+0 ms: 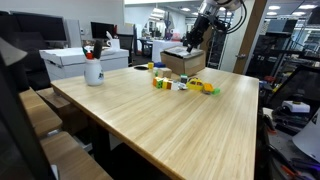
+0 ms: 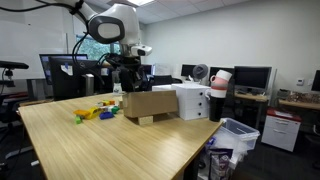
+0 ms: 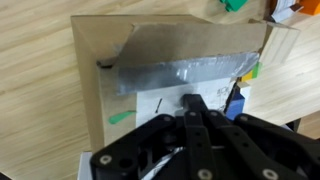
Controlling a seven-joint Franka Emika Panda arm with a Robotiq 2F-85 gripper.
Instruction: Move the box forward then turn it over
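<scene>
The brown cardboard box (image 1: 184, 62) stands at the far end of the wooden table in both exterior views (image 2: 150, 105). In the wrist view (image 3: 110, 60) it fills the middle of the frame: tan cardboard with a grey tape strip, and a whitish printed face with small marks nearer the camera. My gripper (image 3: 190, 100) is right over that whitish face, with its fingertips at the edge of the tape. The fingers are pressed together and nothing shows between them. In the exterior views the gripper (image 2: 127, 88) sits at the box's top edge (image 1: 192, 45).
Small coloured toys (image 1: 185, 85) lie on the table in front of the box and also beside it (image 2: 95, 112). A white cup with pens (image 1: 93, 68) stands at one table edge. A big white box with a lid (image 2: 192, 100) stands next to the cardboard box. Office desks and monitors surround the table.
</scene>
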